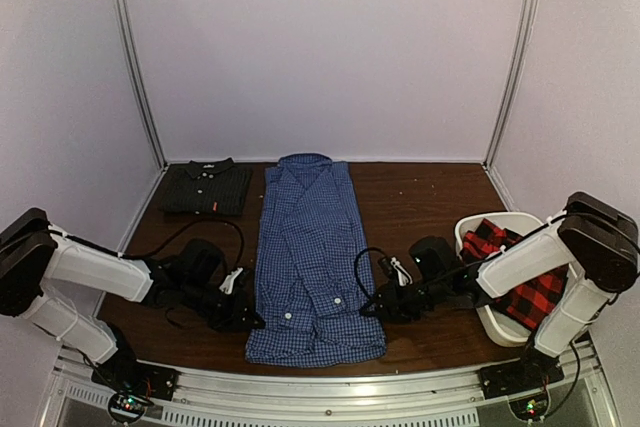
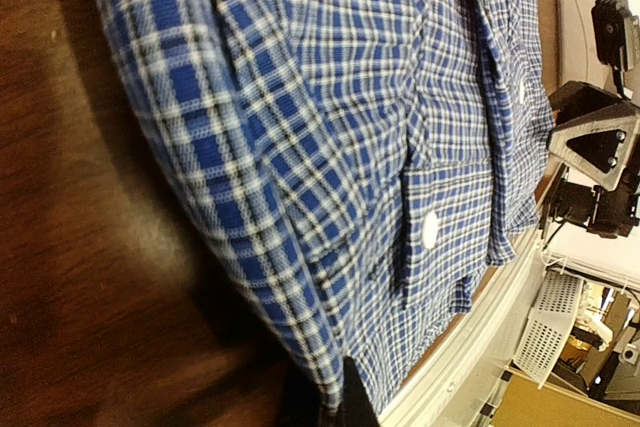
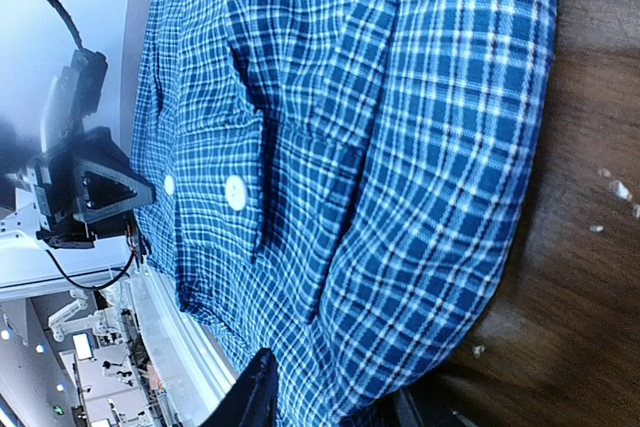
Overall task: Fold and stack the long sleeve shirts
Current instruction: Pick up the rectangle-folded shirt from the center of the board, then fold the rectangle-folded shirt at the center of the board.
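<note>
Two arms are working the lower corners of the blue gingham shirt, which is lying lengthwise down the middle of the dark wooden table, collar toward the far wall. The step in hand is, by the look of it, the fold of the hem up toward the collar. Doing it well is asking for matched grips: both sides catching every layer at the same height, rising together, and carrying the hem forward evenly so the tucked sleeves are not sliding out. The left gripper is sitting clenched at the shirt's left edge (whether cloth is caught in it cannot be told). The right gripper is standing with its fingers parted and the shirt's right edge running between them, nothing clamped, so it is likely needing to bite first. The shirt itself is showing as a long narrow panel, sleeves folded in over the front, cuffs lying flat near the hem, a white cuff button facing up. The charcoal shirt is resting folded at the far left, and the red-and-black plaid shirt is waiting bundled in the white tub.
</note>
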### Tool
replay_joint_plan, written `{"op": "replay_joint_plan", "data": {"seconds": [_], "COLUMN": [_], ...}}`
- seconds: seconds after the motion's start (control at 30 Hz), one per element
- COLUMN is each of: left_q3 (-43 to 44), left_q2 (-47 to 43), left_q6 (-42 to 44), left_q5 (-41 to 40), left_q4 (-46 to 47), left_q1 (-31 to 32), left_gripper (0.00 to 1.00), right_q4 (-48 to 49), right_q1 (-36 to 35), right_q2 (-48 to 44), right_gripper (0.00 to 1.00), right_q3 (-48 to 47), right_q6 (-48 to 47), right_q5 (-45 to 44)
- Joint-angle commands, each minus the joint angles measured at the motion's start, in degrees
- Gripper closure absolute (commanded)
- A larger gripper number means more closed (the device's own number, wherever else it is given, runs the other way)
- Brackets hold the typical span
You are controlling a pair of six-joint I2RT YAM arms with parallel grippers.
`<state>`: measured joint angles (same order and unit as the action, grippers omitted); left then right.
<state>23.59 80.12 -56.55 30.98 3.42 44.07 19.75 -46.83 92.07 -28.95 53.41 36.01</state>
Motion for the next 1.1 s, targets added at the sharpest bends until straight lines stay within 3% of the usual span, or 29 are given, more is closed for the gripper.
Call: {"op": "replay_joint_plan", "data": {"seconds": [0.0, 0.23, 0.47, 0.6, 1.07], "left_q3": [-0.6, -0.6, 0.4, 1.2, 7.4], "left_q2": [-0.7, -1.3, -2.8, -3.6, -7.5], "left_q6": [-0.3, -0.3, -0.3, -0.3, -3.1], "left_q5": [1.1, 1.0, 0.5, 0.3, 1.2], "left_q4": [3.1, 2.9, 2.4, 1.6, -0.6], "left_q1": [-0.2, -0.2, -0.2, -0.2, -4.6], "left_gripper": [1.0, 1.0, 1.0, 1.0, 1.0], "right_q4": [4.5, 7.4, 5.3, 3.7, 2.2], "right_q1": [0.5, 0.7, 0.7, 0.7, 3.4], "right_q2": [2.4, 4.6, 3.2, 2.2, -1.4], "right_gripper": [0.63, 0.63, 0.9, 0.99, 1.0], "right_q3": [-1.0, -1.5, -2.8, -3.8, -8.5], "right_q6": [2.5, 3.8, 2.5, 1.8, 2.4], "right_q5": [-0.6, -0.2, -0.1, -0.3, -0.1]}}
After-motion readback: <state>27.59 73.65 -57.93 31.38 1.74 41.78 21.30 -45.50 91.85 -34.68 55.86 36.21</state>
